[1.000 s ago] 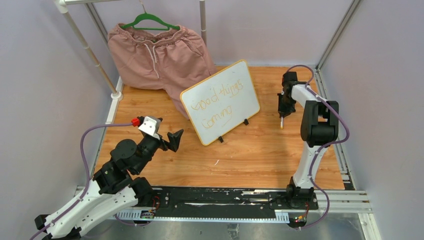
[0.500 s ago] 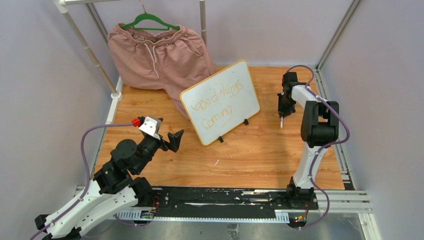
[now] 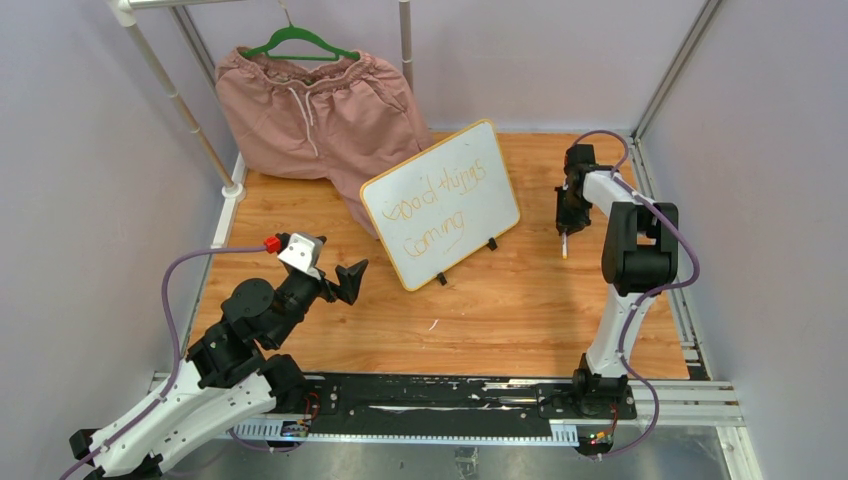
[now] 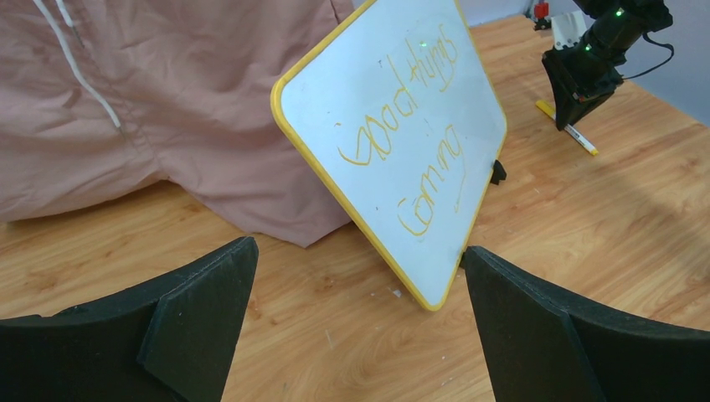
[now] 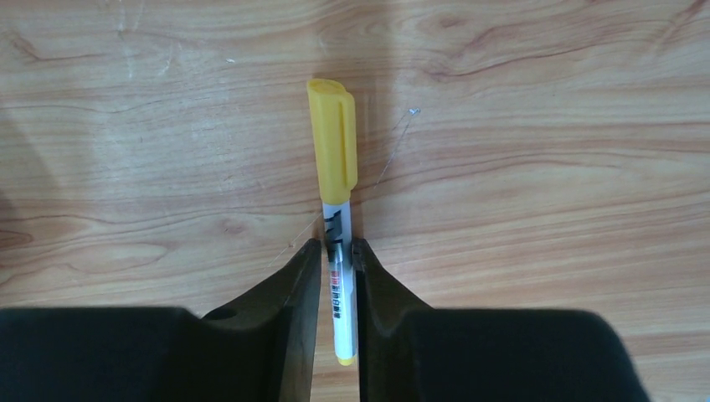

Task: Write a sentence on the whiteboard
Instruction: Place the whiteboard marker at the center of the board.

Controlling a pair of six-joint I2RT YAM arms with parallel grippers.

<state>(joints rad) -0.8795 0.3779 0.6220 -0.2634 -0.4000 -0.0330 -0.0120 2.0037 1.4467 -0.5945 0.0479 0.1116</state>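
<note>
Count: one whiteboard point(image 3: 492, 205), one two-line sentence point(image 4: 392, 141), one marker point(image 5: 335, 197), one pink shorts point(image 3: 310, 115).

The whiteboard point(image 3: 440, 205) stands on the tabletop point(image 3: 500, 310), ahead of the left end effector point(image 4: 356, 249) and to the left of the right end effector point(image 3: 566, 225), apart from both. The sentence point(image 3: 438, 207) runs across its face in two lines. The shorts point(image 3: 310, 110) hang behind the whiteboard, farther from the left end effector. The marker point(image 5: 332, 167) lies on the tabletop between the right end effector's fingers point(image 5: 301, 285), its capped end reaching beyond them.
</note>
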